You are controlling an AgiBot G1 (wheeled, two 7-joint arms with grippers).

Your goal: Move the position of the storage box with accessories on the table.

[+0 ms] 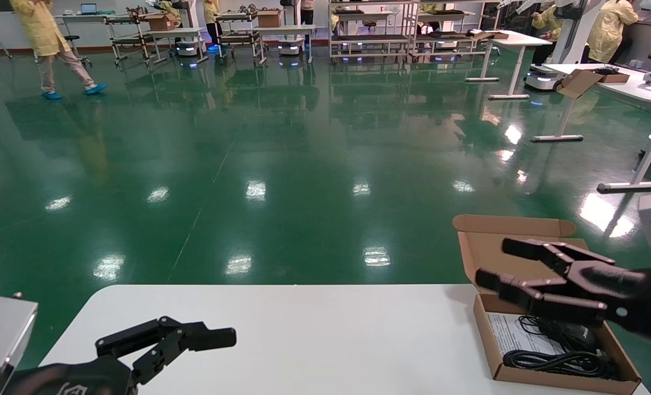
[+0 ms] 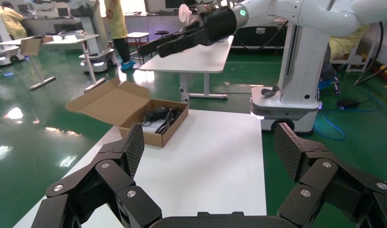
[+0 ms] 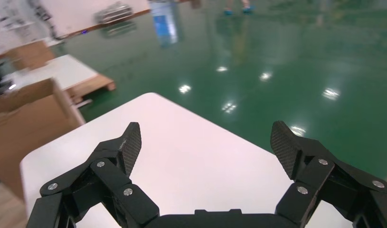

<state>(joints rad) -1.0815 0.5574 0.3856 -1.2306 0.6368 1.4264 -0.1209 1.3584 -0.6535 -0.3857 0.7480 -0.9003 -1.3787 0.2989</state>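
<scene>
The storage box, a shallow brown corrugated-cardboard mailer, sits on the right end of the white table, close to the far right corner, with its hinged flap lid thrown open and leaning out past the table's far edge over the green floor. Inside it lie a white printed paper sheet, a black computer mouse and a coiled black cable bundle toward the near wall of the box. The right gripper hangs in the air above the open box, pointing toward the robot's left, its two black fingers spread apart and touching neither the cardboard nor the contents; the right wrist view shows both textured pads wide apart over bare tabletop. The left gripper hangs in the air above the near left part of the table, well apart from the box, its jaws also open, with nothing between them. From the left wrist view the box shows across the tabletop with the dark mouse and cords in it, and the right gripper is raised above it. Other white desks, shelving racks and people in yellow coats stand far off in the hall.
</scene>
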